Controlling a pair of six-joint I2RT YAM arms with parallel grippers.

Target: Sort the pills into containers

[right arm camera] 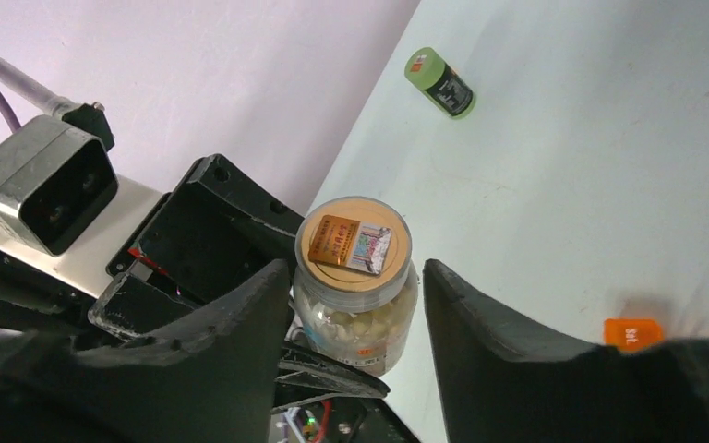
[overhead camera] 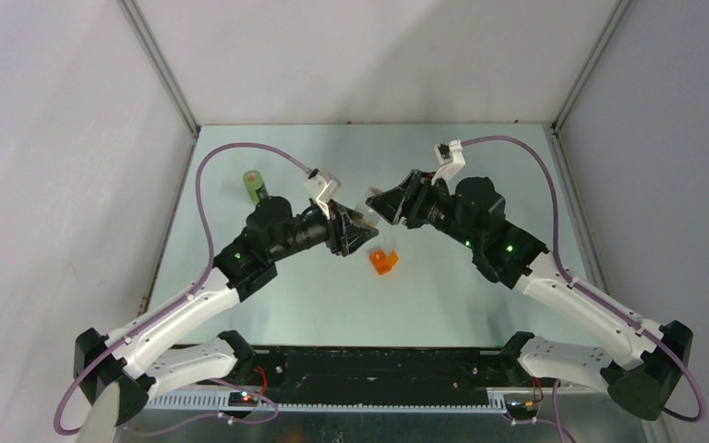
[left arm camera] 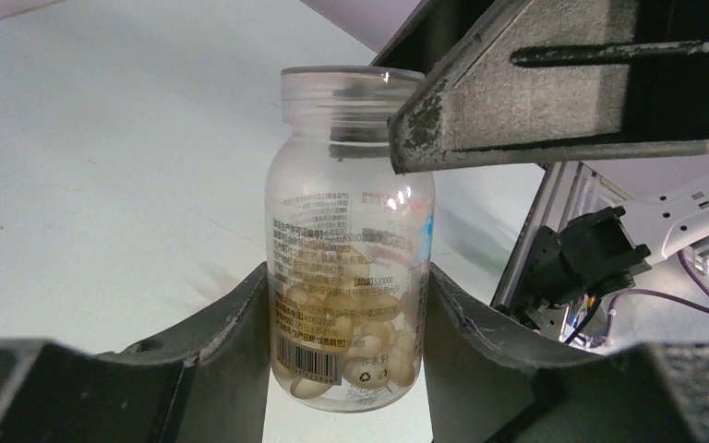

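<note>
Starting nearest the arm bases, the orange box [overhead camera: 383, 261] is being left on the bench [overhead camera: 443, 305], just near of the two grippers and apart from both. Just beyond it, the clear vial [left arm camera: 351, 240], partly filled with pale pills [left arm camera: 346, 323], is being clamped round its lower body by the fingers [left arm camera: 231, 341] of the left gripper [left arm camera: 343, 277]. Its orange top [right arm camera: 353, 242] is being straddled by the right gripper [right arm camera: 358, 272], whose fingers [right arm camera: 480, 341] are being kept apart, with a thin gap showing on one side. Farthest off, at the far left, the green bottle [overhead camera: 256, 186] is being left on the bench, well apart from both grippers.
</note>
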